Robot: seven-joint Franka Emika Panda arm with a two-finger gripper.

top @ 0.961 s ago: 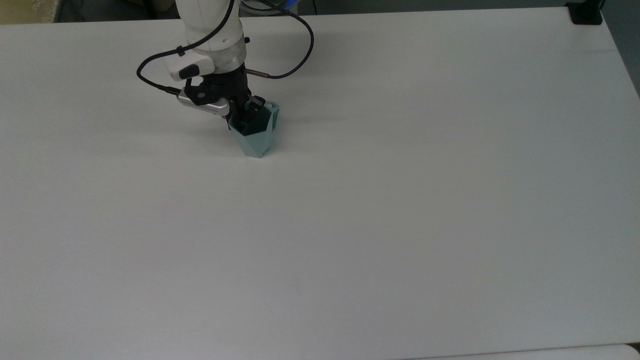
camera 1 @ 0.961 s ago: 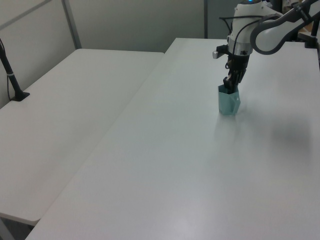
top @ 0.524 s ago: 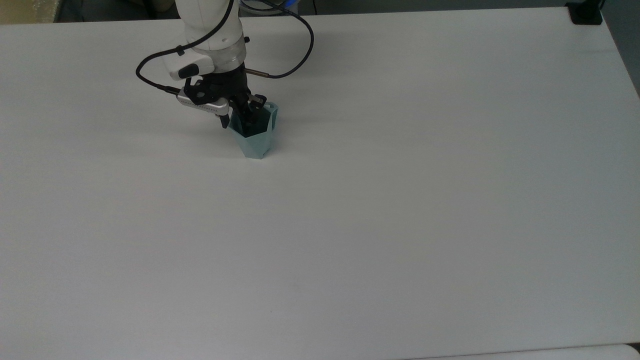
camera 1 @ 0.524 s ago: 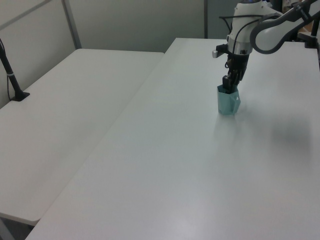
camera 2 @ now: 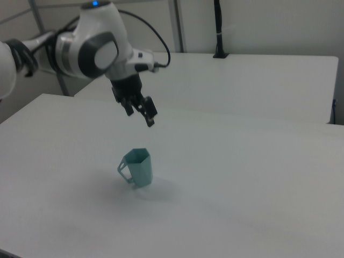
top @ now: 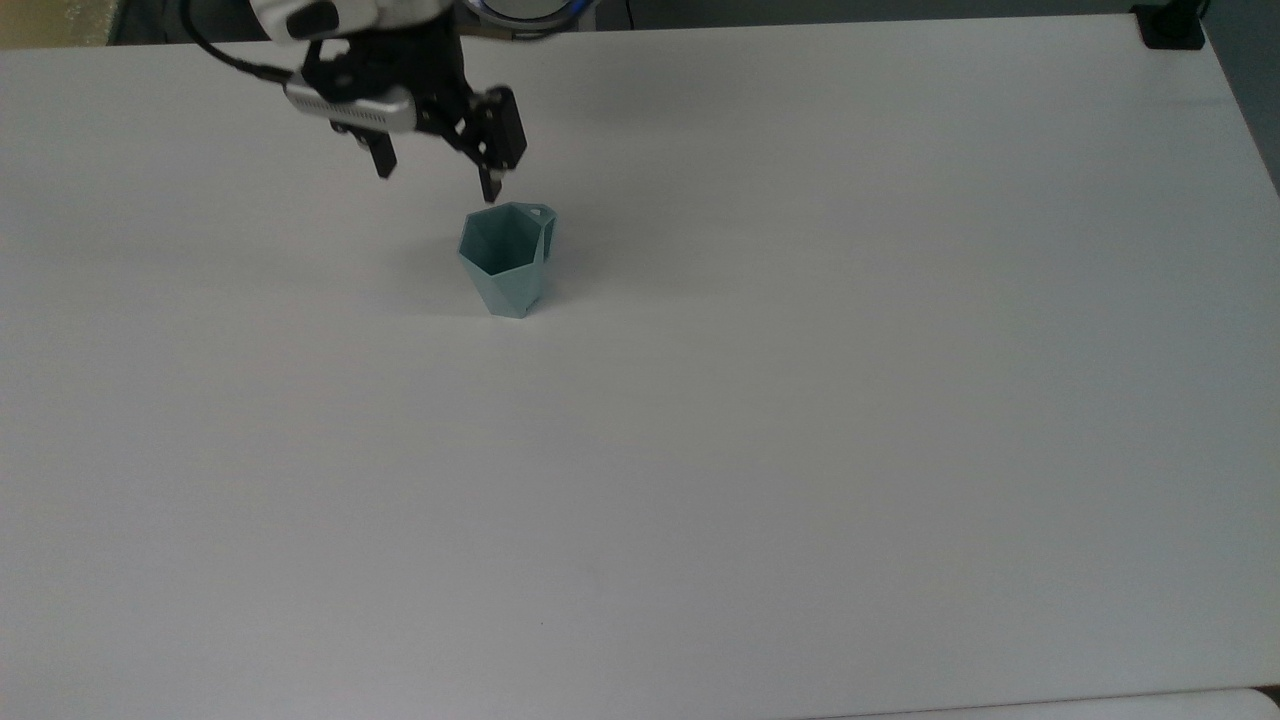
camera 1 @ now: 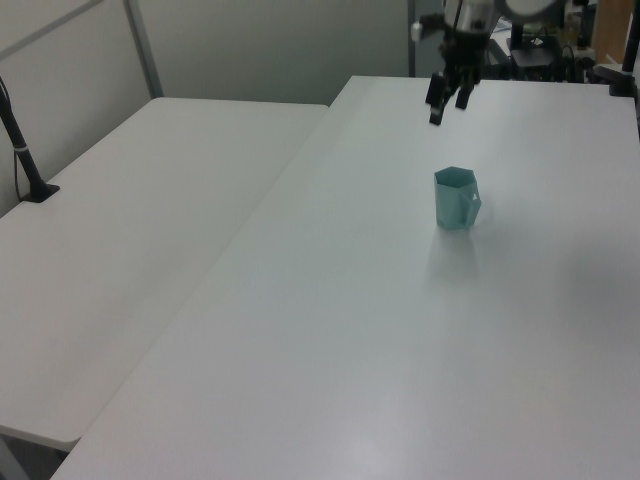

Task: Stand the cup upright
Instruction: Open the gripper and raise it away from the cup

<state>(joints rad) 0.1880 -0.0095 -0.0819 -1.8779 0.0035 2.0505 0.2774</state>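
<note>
Top view: the hand hangs above the surface, its two fingers spread apart and holding nothing. The cup stands below the hand and slightly toward the top view's right, with clear air between its rim and the fingertips.

Change over the last second: the fingers were down at the cup's mouth, one of them inside the rim. Half a second ago they were still at the rim. Now the hand has released and risen well clear, also drawing back toward the top view's upper edge. The cup has kept its position on the surface through the release.

Cup condition:
- Right view: the cup rests on its narrow base with the open mouth facing up. The handle points toward the right view's left, on the side under the hand.
- Left view: the cup stands straight, with no visible lean. The hand is above it and farther back on the surface.

Assessment: the cup appears upright and stable without support, so the task's goal looks met. The remaining action is likely only to retract the arm. The narrow base makes the cup easy to tip, so any further motion should stay clear of the rim and handle.
</note>
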